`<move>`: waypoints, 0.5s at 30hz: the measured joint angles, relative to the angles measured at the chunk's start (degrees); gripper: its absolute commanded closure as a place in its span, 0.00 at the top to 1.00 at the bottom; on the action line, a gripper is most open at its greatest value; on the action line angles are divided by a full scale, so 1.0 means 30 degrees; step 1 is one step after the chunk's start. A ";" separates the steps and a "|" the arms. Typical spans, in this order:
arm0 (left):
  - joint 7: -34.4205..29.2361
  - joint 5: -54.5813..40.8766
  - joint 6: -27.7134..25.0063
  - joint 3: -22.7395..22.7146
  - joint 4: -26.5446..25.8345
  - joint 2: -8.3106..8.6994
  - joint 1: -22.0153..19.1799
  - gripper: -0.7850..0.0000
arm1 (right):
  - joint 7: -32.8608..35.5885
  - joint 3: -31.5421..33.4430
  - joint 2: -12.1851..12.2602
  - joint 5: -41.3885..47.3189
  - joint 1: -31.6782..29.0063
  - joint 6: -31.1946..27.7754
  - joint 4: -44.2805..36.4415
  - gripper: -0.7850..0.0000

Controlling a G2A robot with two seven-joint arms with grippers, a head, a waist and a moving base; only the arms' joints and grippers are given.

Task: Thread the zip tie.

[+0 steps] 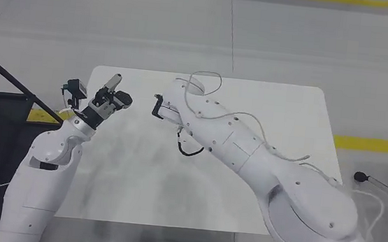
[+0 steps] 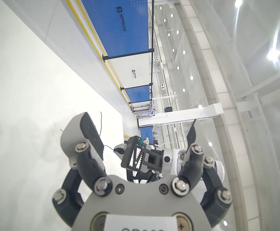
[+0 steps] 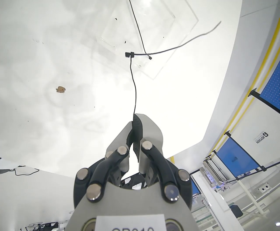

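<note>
The zip tie point(image 3: 135, 89) is a thin black strap held above the white worktop point(image 3: 186, 98). One end is clamped between the fully closed fingers of the right end effector point(image 3: 136, 119). From there the strap runs out to a small square head point(image 3: 129, 54). A second strap point(image 3: 166, 50), also thin and black, meets that head; whether it passes through cannot be determined. A clear plastic tray point(image 3: 183, 24) lies on the worktop beneath, with a small brown scrap point(image 3: 60, 89) well apart from it. The left end effector point(image 2: 140, 119) faces the right one nearby, fingers spread wide and holding nothing.
</note>
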 measured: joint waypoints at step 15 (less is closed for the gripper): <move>0.0000 0.0000 0.0000 0.0000 0.0000 0.0000 0.0000 1.00 | -0.1585 0.0045 -0.3176 -0.0613 0.0046 -0.0858 0.5718 0.02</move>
